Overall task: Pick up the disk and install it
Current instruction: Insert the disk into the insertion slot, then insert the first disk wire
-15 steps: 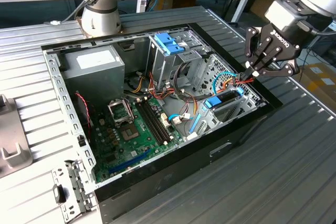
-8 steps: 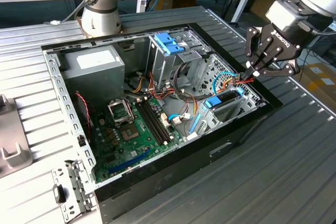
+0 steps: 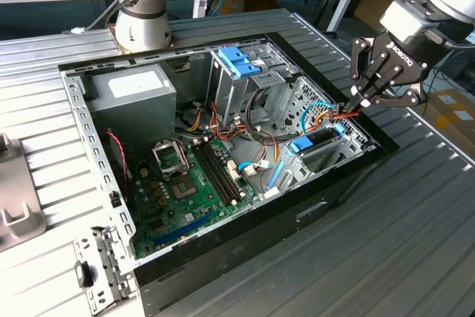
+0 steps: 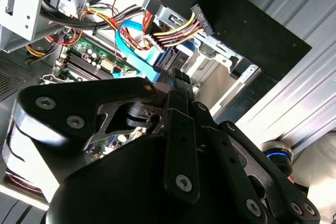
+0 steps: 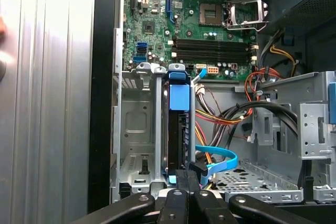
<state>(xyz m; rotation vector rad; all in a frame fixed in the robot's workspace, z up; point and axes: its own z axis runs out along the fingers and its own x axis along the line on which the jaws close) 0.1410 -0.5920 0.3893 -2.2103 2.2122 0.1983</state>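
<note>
The disk stands on edge in the drive bay at the corner of the open computer case, toward the exterior view's right. Blue rails run along its sides. In the first wrist view the disk is a dark slab in the metal bay with a blue tab at its far end. My gripper hangs just above the disk's end nearest the case wall. Its fingers are pressed together, and I see nothing between them. In the second wrist view the fingertips point down toward the bay.
A grey power supply fills the case's back corner. A metal cage with a blue latch stands beside it. Coloured wires and a blue flat cable lie close by the disk. The motherboard covers part of the case floor. The arm's base stands behind the case.
</note>
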